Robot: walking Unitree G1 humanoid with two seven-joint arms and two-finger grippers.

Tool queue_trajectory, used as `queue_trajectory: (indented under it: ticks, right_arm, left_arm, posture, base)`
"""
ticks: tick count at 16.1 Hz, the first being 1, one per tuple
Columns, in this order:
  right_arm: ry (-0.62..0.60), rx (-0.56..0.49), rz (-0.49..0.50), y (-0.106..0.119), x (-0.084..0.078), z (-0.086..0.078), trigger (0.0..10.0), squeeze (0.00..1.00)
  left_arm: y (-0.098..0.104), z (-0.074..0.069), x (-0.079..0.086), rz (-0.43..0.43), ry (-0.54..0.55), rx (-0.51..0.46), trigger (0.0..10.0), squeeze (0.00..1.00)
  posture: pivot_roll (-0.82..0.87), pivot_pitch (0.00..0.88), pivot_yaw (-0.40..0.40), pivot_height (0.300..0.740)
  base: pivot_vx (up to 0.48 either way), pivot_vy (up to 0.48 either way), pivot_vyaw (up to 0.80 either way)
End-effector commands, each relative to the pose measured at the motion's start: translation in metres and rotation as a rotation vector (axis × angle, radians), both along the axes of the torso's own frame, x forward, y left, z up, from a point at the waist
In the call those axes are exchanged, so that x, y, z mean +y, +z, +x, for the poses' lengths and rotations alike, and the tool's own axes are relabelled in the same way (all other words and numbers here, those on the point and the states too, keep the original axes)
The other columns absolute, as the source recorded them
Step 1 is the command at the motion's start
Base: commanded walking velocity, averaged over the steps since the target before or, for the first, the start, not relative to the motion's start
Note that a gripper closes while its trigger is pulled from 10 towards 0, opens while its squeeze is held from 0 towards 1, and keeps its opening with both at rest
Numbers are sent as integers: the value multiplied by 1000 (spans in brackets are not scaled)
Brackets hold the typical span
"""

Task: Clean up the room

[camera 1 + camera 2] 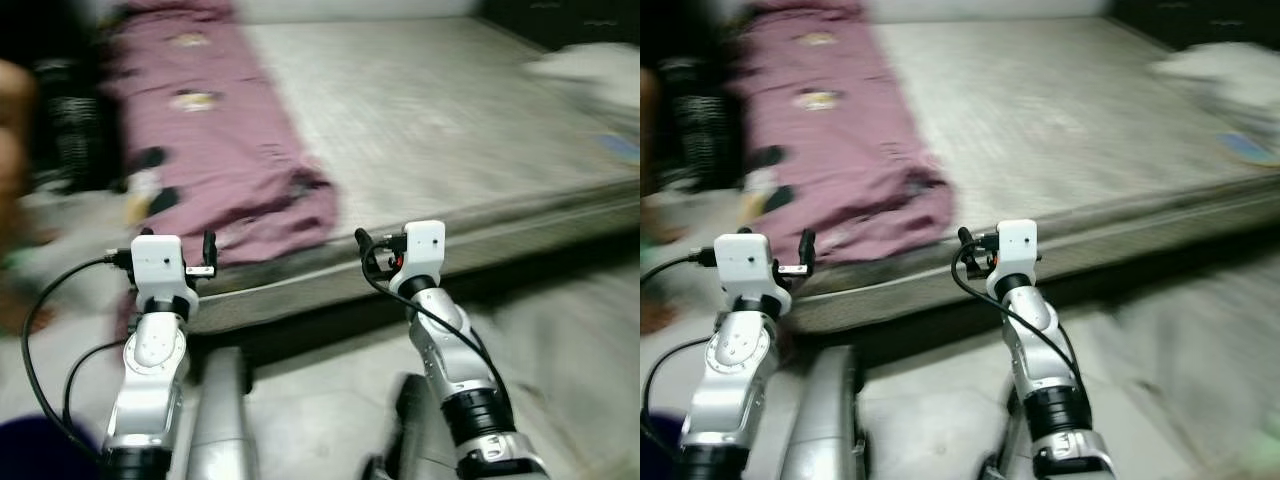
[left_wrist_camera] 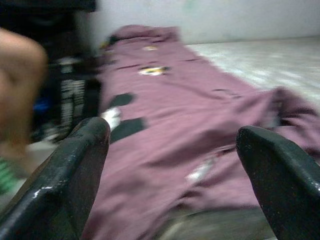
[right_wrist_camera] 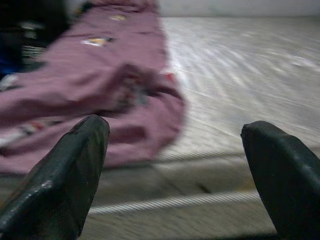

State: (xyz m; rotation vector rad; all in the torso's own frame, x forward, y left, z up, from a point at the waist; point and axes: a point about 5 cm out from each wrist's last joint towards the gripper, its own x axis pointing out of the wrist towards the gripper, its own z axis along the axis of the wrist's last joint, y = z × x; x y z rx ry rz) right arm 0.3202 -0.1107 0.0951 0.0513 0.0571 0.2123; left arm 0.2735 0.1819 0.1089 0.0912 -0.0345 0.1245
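Note:
A crumpled maroon blanket (image 1: 215,150) with small printed patches lies along the left side of a bare grey mattress (image 1: 440,110). Its near end bunches up at the mattress's front edge. Both arms are raised in front of the bed. My left gripper (image 1: 178,240) is held before the blanket's near end, its fingers (image 2: 75,165) wide apart and holding nothing. My right gripper (image 1: 393,243) hovers before the mattress edge just right of the blanket, open and holding nothing, with the blanket (image 3: 90,85) ahead to one side. The picture is blurred by motion.
A person's limb (image 1: 15,110) shows at the far left beside a dark striped object (image 1: 75,130). White bedding (image 1: 585,65) and a small blue thing (image 1: 620,148) lie on the mattress's far right. Pale floor (image 1: 330,400) runs below the bed's front edge.

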Motion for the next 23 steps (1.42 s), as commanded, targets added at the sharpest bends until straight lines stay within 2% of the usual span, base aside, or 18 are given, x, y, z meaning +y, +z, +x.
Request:
queue_trajectory:
  ticks: [1, 4, 11, 14, 20, 21, 22, 23]
  right_arm:
    - [10, -3, -5, 3, 2, 2, 10000, 0]
    - [13, -1, -3, 3, 3, 2, 10000, 0]
    - [4, 11, 4, 1, 2, 2, 10000, 0]
    - [0, 13, 6, 1, 2, 2, 10000, 0]
    - [3, 15, 14, 0, 3, -1, 10000, 0]
    - [16, -5, 3, -1, 3, -5, 10000, 0]
    - [9, -6, -12, -3, 0, -6, 10000, 0]
    - [-39, 30, -14, -9, -12, -3, 10000, 0]
  left_arm:
    - [3, 2, -3, 5, -24, -10, 10000, 0]
    - [3, 2, -3, 3, -28, -6, 10000, 0]
    - [1, 4, -5, -1, -42, 10, 10000, 0]
    - [1, 4, -9, 3, -73, 12, 10000, 0]
    - [-1, 3, -6, 2, -53, 32, 10000, 0]
    - [-1, 2, -4, 6, -48, 43, 10000, 0]
    - [-1, 2, -5, 7, -48, 45, 10000, 0]
    - [-1, 2, -6, 10, -58, 48, 10000, 0]
  posture:
    - [65, 0, -47, 520]
    - [65, 0, -44, 520]
    - [64, 0, -43, 520]
    - [65, 0, -43, 520]
    - [65, 0, -37, 520]
    - [65, 0, -19, 505]
    - [69, 0, -19, 500]
    - [75, 0, -22, 490]
  base:
    - [371, 0, 575]
    - [371, 0, 717]
    - [352, 0, 0]
    - [0, 0, 0]
    - [0, 0, 0]
    - [0, 0, 0]
    - [0, 0, 0]
    - [0, 0, 0]
